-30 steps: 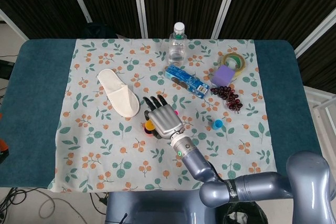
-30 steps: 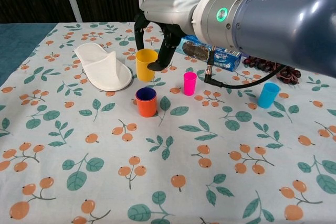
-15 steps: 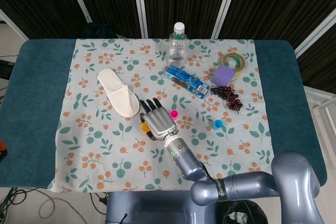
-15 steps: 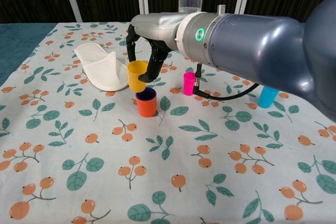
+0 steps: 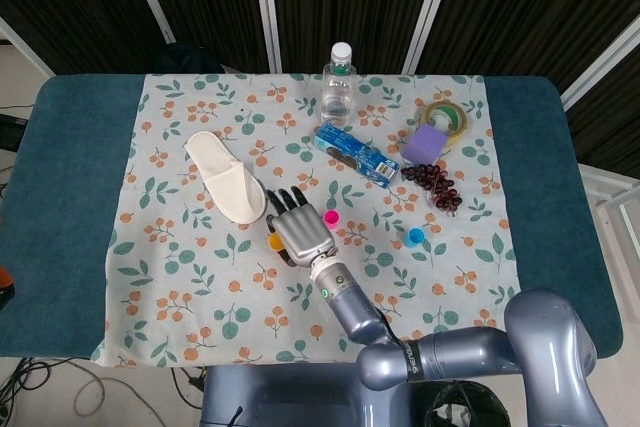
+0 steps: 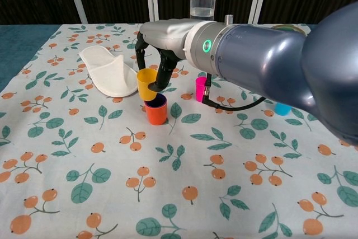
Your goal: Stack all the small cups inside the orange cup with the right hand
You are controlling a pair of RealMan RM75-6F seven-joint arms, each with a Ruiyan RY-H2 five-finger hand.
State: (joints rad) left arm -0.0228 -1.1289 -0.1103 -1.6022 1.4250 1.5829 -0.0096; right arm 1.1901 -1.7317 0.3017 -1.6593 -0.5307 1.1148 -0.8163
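The right robot hand grips the yellow cup, tilted, just above the orange cup (a dark cup already sits inside). It should level the cup, centre it over the rim, then lower before releasing. Pink cup waits nearby.

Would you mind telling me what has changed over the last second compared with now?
The right hand has carried the yellow cup from its spot beside the slipper toward the orange cup, tilting it. It now hangs just above the orange cup's rim, not yet inside. The orange cup, pink cup, blue cup and slipper stayed put.
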